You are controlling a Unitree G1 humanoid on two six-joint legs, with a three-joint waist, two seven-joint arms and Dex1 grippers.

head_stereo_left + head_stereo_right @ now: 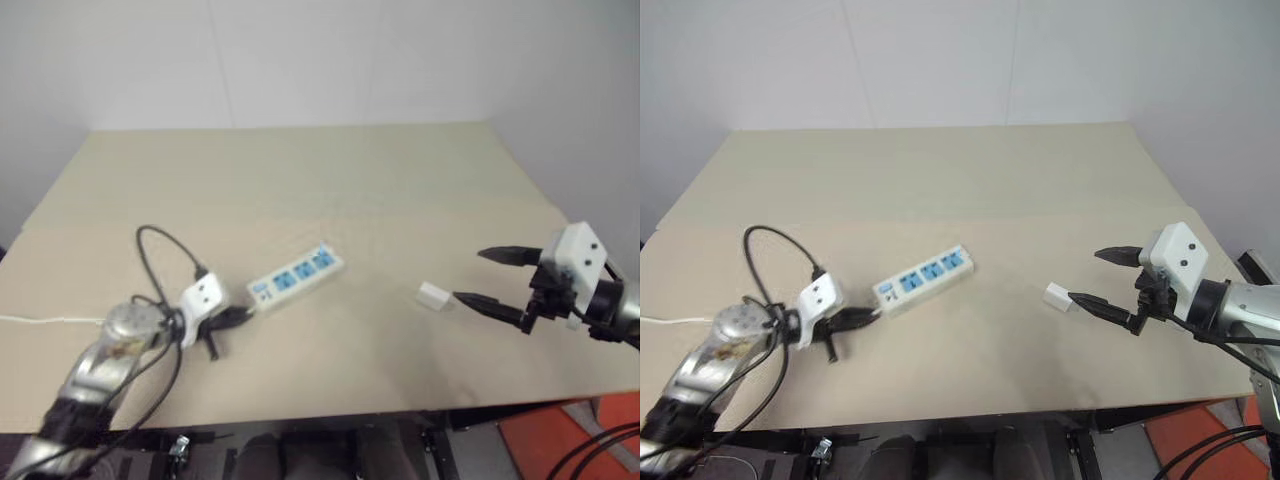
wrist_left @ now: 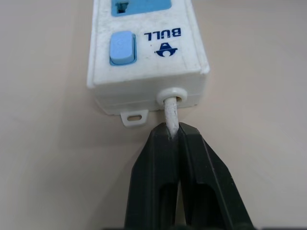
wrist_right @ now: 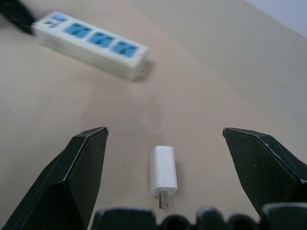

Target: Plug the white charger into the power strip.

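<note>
Charger [image 3: 163,171] loose on table [image 1: 380,180] | right gripper [image 3: 165,139] spread wide above the table | left gripper [image 2: 175,139] clamped on power strip [image 2: 144,52] cord [image 2: 171,112]

Each end effector (left [image 1: 862,318], right [image 1: 1095,277]) had a white boxy housing, tapering black fingers and looping black cables; the forearms were silver.

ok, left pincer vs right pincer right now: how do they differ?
Left pincer is shut on the thin white cord right where it leaves the switch end of the power strip. Right pincer is open and holds nothing. The white charger lies flat on the table in line with its gap, untouched. The left sits low at the table; the right hangs above it. Both have two black fingers.
</note>
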